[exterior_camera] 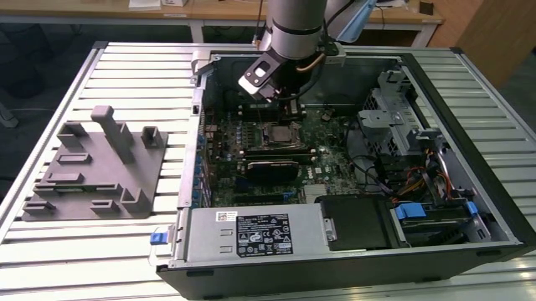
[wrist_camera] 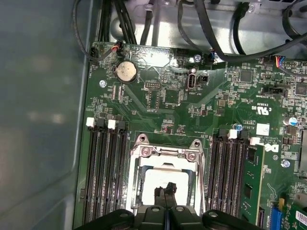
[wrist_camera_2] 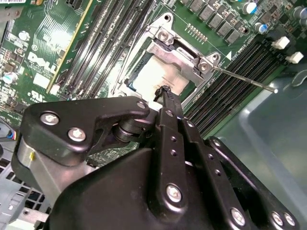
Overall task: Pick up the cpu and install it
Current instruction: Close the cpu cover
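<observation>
Cpu seated in the socket; claw closed above it

The cpu point(wrist_camera: 151, 178) lay flat inside the socket frame point(wrist_camera: 165, 152) on the motherboard point(wrist_camera: 163, 96), its pale top showing through the frame's opening in both wrist views; by that, the picking up and placing looked done; the claw point(wrist_camera_2: 165, 91) stood directly over the chip with its fingers drawn together and nothing visible between them; whether the tips touched the metal top or hung just clear, I could not tell; the thin lever point(wrist_camera_2: 244, 79) stuck out over the memory slots point(wrist_camera_2: 225, 96), which suggested the socket was not yet latched; in the exterior view the arm point(exterior_camera: 293, 31) reached into the open computer case point(exterior_camera: 293, 282), well apart from the grey tray point(exterior_camera: 92, 169) on the worktop point(exterior_camera: 50, 263).
</observation>
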You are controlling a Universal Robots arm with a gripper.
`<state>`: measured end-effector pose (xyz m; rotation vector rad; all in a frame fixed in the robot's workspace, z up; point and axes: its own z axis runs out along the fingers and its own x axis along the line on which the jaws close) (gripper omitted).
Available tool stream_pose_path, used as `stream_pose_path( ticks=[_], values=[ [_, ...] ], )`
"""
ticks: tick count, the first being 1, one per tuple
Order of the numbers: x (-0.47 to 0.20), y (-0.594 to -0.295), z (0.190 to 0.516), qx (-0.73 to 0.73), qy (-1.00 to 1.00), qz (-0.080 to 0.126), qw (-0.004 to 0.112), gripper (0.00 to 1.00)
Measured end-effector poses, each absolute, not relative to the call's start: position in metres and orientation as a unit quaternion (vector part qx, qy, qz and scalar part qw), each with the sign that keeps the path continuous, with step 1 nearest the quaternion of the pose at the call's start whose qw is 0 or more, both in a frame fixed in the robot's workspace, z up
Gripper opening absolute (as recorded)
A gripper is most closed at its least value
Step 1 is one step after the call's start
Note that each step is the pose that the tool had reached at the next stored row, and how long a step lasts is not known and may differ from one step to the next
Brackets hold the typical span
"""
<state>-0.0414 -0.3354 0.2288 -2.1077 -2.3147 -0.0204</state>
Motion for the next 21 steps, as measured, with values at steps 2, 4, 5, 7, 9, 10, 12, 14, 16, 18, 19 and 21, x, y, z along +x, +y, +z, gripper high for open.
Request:
stream_pose_path(
  ticks=[2, 4, 5, 7, 9, 10, 12, 14, 16, 18, 19, 21],
  values=[
    [-0.0414, -0.3354, 0.2288, -0.664, -0.748, -0.006, 0.006, 0.11],
    [-0.0414, -0.3355, 0.2288, -0.652, -0.758, -0.006, 0.006, 0.11],
    [-0.0414, -0.3354, 0.2288, -0.643, -0.766, -0.006, 0.006, 0.11],
    [-0.0414, -0.3354, 0.2288, -0.629, -0.777, -0.006, 0.006, 0.11],
    [-0.0414, -0.3354, 0.2288, -0.615, -0.789, -0.006, 0.006, 0.11],
    [-0.0414, -0.3354, 0.2288, -0.607, -0.795, -0.006, 0.006, 0.11],
    [-0.0414, -0.3354, 0.2287, -0.593, -0.805, -0.006, 0.006, 0.11],
    [-0.0414, -0.3355, 0.2287, -0.578, -0.816, -0.006, 0.006, 0.11],
    [-0.0414, -0.3354, 0.2287, -0.564, -0.826, -0.006, 0.006, 0.11],
    [-0.0414, -0.3354, 0.2287, -0.548, -0.836, -0.006, 0.006, 0.11],
    [-0.0414, -0.3354, 0.2287, -0.541, -0.841, -0.006, 0.006, 0.11],
    [-0.0414, -0.3354, 0.2286, -0.525, -0.851, -0.005, 0.007, 0.11]
  ],
)
